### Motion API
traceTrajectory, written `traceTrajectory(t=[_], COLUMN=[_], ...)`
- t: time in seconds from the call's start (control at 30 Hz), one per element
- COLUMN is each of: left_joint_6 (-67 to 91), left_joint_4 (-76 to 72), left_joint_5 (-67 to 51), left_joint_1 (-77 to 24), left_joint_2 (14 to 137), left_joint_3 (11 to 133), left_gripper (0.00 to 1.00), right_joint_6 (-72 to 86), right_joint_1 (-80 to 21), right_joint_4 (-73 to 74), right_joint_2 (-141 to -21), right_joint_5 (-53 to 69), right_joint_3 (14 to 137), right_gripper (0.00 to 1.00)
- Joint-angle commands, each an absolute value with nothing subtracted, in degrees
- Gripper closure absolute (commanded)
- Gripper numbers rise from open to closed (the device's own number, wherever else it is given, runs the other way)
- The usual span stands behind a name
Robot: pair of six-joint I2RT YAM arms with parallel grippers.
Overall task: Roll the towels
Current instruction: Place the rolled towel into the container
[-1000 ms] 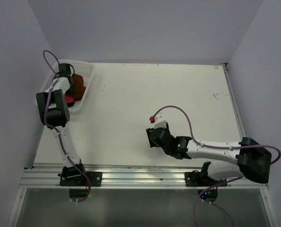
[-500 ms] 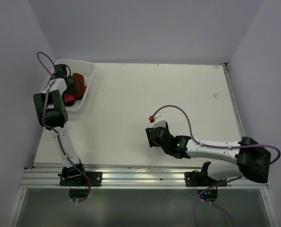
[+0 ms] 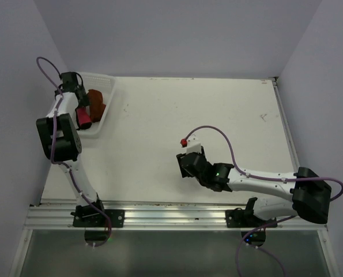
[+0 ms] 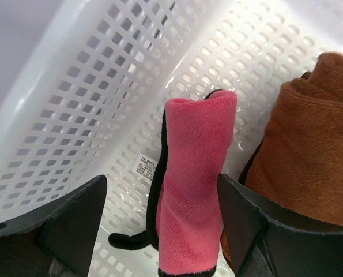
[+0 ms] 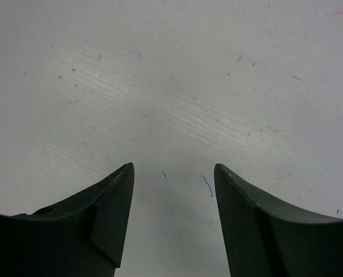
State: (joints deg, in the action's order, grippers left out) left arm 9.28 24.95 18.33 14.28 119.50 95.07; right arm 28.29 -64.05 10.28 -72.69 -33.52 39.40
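Both towels sat in the white plastic mesh basket [image 4: 102, 86] at the far left corner of the counter [image 5: 159, 69]. The pink towel [image 4: 194, 190] was a tight plush roll with dark edging down one side and a little black loop [image 4: 125, 239] poking out near the bottom. The rust-brown towel [image 4: 309, 150], just beside it, was fuzzy and bundled up thick. The left hand [image 4: 159, 190] was spread wide right over the pink roll, one finger on either side, not squeezing it as far as I could tell. The right hand [image 5: 174, 173] was wide too, holding nothing, over bare white counter with faint scratches and specks.
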Motion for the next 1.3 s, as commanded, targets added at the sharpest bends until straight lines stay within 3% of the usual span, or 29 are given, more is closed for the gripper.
traceTrajectory(t=[0.0,0.2,0.33,0.5,0.67,0.8,1.07,1.27], left_joint_6=[10.98,13.09,16.60,18.10,17.75,17.93,17.14,17.14], left_joint_4=[23.83,19.95,16.62,15.65,7.93,5.02,7.11,6.95], left_joint_5=[18.38,9.26,0.80,-2.54,-5.44,-8.08,-11.17,-10.20], left_joint_1=[14.41,14.50,14.15,9.15,1.59,-0.95,-2.37,-2.37], left_joint_2=[113.22,101.64,89.67,72.12,57.77,53.71,54.41,52.65], left_joint_3=[96.33,94.67,87.56,71.86,54.80,47.12,46.14,45.70], left_gripper=[0.19,0.13,0.01,0.00,0.00,0.00,0.00,0.00], right_joint_6=[27.07,26.27,29.18,29.26,31.20,31.20,29.00,29.09], right_joint_1=[-63.90,-61.97,-51.80,-42.12,-23.23,-14.60,-14.24,-14.33], right_joint_4=[12.56,13.88,12.66,17.13,19.15,24.43,32.33,33.22], right_joint_2=[-70.75,-71.19,-71.98,-72.42,-70.75,-68.82,-60.92,-56.08], right_joint_5=[-35.07,-30.18,-20.40,-15.57,-1.86,1.23,-11.50,-12.66], right_joint_3=[42.89,45.00,45.61,52.11,55.72,57.57,56.52,53.27], right_gripper=[0.39,0.35,0.35,0.34,0.33,0.30,0.24,0.18])
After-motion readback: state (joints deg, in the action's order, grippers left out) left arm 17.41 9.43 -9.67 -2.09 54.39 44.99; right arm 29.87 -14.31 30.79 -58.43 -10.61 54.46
